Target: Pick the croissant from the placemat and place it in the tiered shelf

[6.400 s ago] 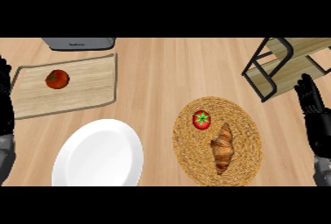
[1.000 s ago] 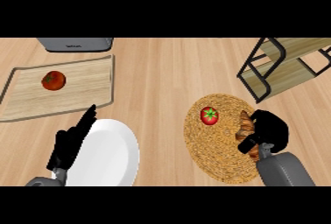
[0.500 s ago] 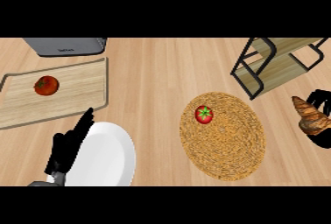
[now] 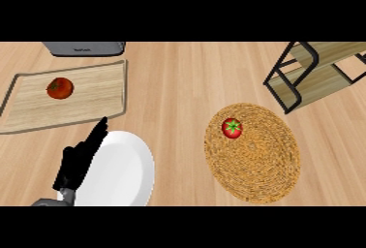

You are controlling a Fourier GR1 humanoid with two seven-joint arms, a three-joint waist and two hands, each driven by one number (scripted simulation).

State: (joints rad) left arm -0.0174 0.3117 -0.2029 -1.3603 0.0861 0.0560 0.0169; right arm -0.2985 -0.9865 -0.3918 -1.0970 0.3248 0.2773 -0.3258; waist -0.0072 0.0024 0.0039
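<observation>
Black-framed tiered shelf (image 4: 314,72) cut off top right

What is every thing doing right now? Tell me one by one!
Placemat: flat on the counter, no croissant on it.
Tomato: sitting on the placemat.
Other tomato: resting on the cutting board.
Plate: empty, partly under the left hand.
Left hand: open, fingers straight, over the plate's edge.
Tiered shelf: standing, no croissant seen on it.
Right hand: not in view.

My left hand (image 4: 77,162) lies with straight fingers over the white plate's (image 4: 125,169) left edge. A tomato (image 4: 232,127) sits on the woven placemat (image 4: 253,160), the tiered shelf (image 4: 314,72) beyond it. Another tomato (image 4: 60,88) rests on the cutting board (image 4: 85,92).
</observation>
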